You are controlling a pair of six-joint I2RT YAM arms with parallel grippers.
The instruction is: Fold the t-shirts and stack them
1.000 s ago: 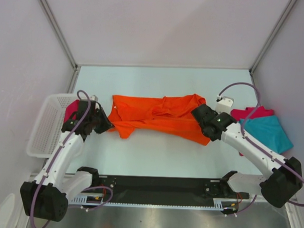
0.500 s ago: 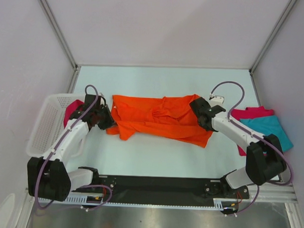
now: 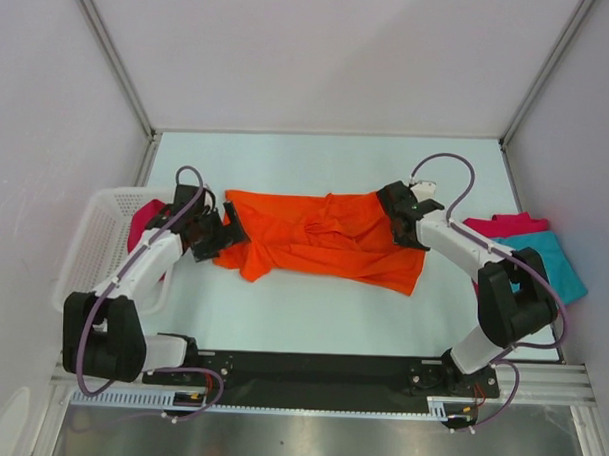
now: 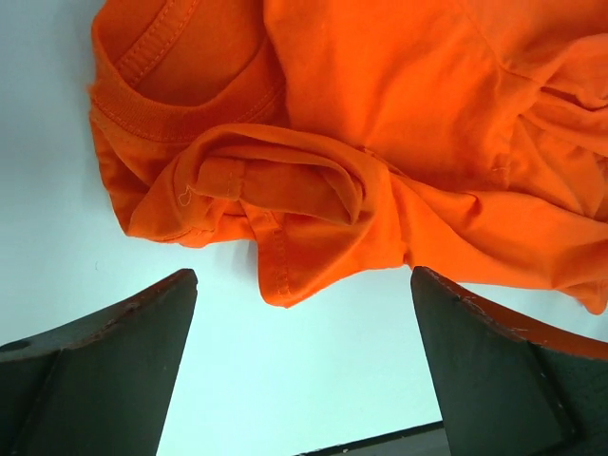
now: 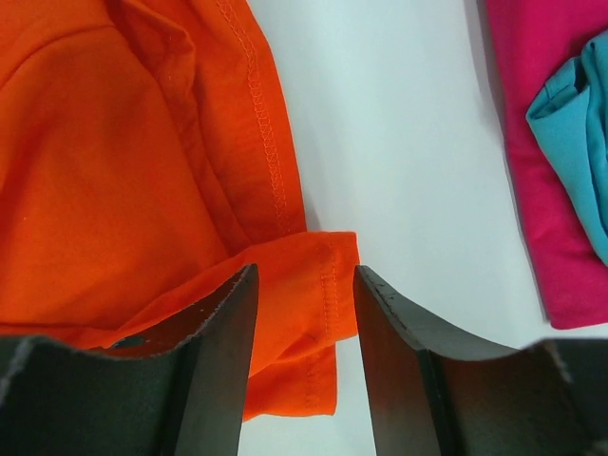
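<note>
Two tees looked finished, and that was the good news: at the right edge of the overhead view the teal t-shirt sat folded on top of a crimson t-shirt, a small stack well apart from the action. Centre frame, the orange t-shirt was laid out across the surface but far from neat, with its collar end toward the left, a sleeve bunched up just beside the collar, and creases running through the body. Its near side was already folded over lengthwise, by my reading. The left fingers were spread wide and held nothing, hovering just short of that crumpled sleeve. Over on the right, the right fingers stood at a narrow gap straddling a stitched hem corner; cloth lay between them, though they did not seem to be pinching it. And more was waiting: a crimson bundle, very likely another tee, lay in the white basket at the left edge. So roughly the middle of the job, I judged: orange to flatten, finish folding and stack, then the one in the basket.
</note>
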